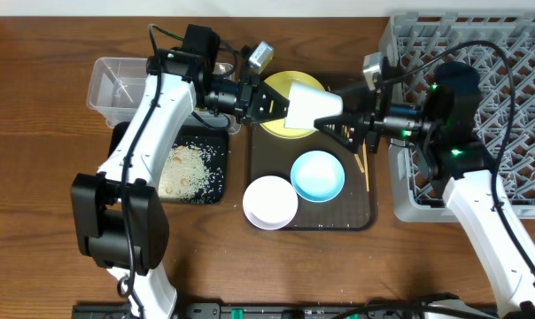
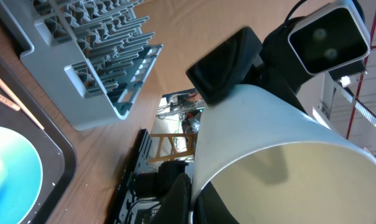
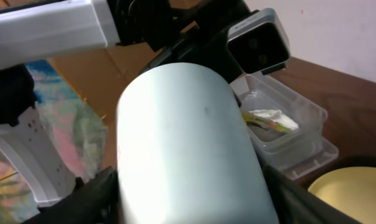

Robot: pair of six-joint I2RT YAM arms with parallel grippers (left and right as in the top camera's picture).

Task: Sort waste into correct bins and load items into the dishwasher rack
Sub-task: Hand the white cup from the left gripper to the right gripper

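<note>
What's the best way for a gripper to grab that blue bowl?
By the rim, from straight above, one finger inside and one outside. The blue bowl sits upright and looks too wide to span; its right rim is free, while the white bowl crowds its left edge.

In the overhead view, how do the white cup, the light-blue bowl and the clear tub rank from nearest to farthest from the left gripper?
From the left gripper:
1. white cup, right at its fingertips.
2. light-blue bowl, lower in the picture, slightly to the right.
3. clear tub, far toward the table's left edge.
</note>
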